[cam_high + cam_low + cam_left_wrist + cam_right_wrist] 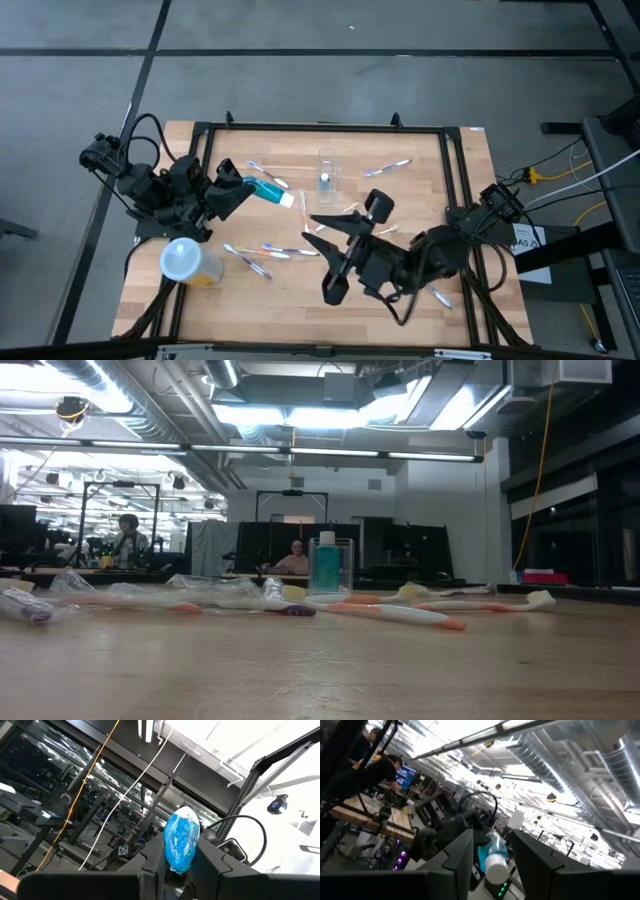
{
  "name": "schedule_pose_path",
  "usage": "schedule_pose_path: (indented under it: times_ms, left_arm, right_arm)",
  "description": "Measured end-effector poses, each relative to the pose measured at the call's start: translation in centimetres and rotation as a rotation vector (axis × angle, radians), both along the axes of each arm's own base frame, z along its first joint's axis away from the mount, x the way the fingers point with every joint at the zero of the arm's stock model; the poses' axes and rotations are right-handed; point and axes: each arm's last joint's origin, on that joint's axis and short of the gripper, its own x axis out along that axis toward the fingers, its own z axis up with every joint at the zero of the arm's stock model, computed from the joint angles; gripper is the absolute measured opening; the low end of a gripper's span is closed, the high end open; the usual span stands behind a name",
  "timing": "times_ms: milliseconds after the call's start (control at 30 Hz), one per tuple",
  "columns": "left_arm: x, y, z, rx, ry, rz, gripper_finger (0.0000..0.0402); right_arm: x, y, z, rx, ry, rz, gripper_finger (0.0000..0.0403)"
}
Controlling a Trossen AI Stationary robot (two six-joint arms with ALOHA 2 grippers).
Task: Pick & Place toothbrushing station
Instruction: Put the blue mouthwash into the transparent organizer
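The toothbrushing station (pixel 327 170) is seen upright at mid-table, clear of both grippers. A blue bottle (pixel 268 190) is clamped by the left gripper (pixel 240 187). The right gripper (pixel 335 226) is held part-open, gripping nothing.

Clear toothbrushing station (pixel 327 171) upright at table's far middle, apparently holding something blue.

The table (pixel 420 180) is looking like pale, matt wood with visible grain. The little holder (pixel 327 171) is showing clear glossy plastic. The blue bottle (pixel 181 838) is shining like see-through plastic, and the toothbrushes (pixel 400 613) are looking smooth and plastic too.
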Motion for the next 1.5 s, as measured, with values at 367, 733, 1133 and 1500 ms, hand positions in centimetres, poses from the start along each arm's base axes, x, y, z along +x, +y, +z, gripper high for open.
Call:
schedule_pose_path:
  times_ms: [367,733,1133,1500]
  left_arm:
    - [0.0,0.0,0.0,0.000,0.000,0.001,0.0066]
    - [0.0,0.0,0.0,0.001,-0.001,0.000,0.0066]
    - [0.0,0.0,0.0,0.019,0.004,0.007,0.0066]
    - [0.0,0.0,0.0,0.023,0.010,0.007,0.0066]
  right_arm:
    - [-0.6,0.4,0.2,0.005,-0.008,-0.029,0.0140]
    - [-0.6,0.5,0.2,0.007,-0.008,-0.028,0.0140]
    - [-1.2,1.0,0.5,0.034,-0.031,-0.014,0.0140]
    - [-1.9,1.3,0.8,0.088,-0.061,-0.029,0.0139]
